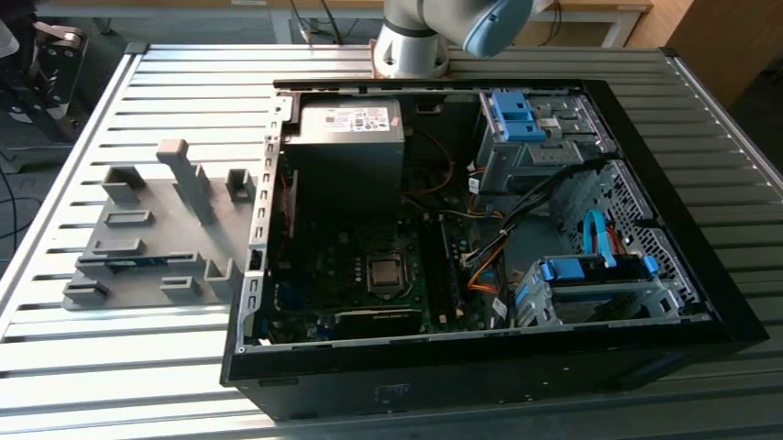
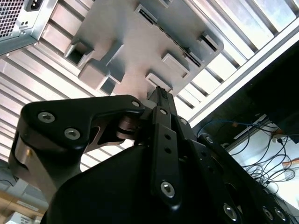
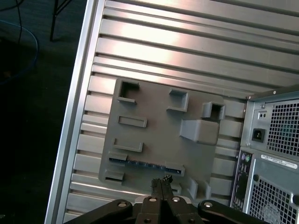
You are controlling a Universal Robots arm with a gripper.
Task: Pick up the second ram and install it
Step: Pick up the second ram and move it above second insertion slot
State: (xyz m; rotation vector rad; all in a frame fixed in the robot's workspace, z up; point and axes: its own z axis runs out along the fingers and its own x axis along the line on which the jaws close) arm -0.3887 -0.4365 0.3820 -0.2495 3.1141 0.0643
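Observation:
The second ram [image 1: 128, 262] is a thin blue stick lying in a slot of the grey holder fixture [image 1: 153, 229], on the table at the exterior view's left of the open computer case [image 1: 490, 229]. In the first wrist view the second ram [image 3: 145, 164] runs along the near side of the holder fixture [image 3: 159, 126]. My gripper [image 3: 161, 180] hangs high above it, just off that edge. Its fingers [image 2: 159, 93] are pressed together, shut, with nothing between them. The arm [image 1: 490, 23] reaches in from the far side of the table.
The case lies on its side with the power supply [image 1: 352, 124], motherboard and processor socket [image 1: 385, 271] exposed. Blue drive brackets [image 1: 514, 115] and loose cables fill the exterior view's right half. The slatted metal table [image 1: 123, 367] ends close beyond the fixture.

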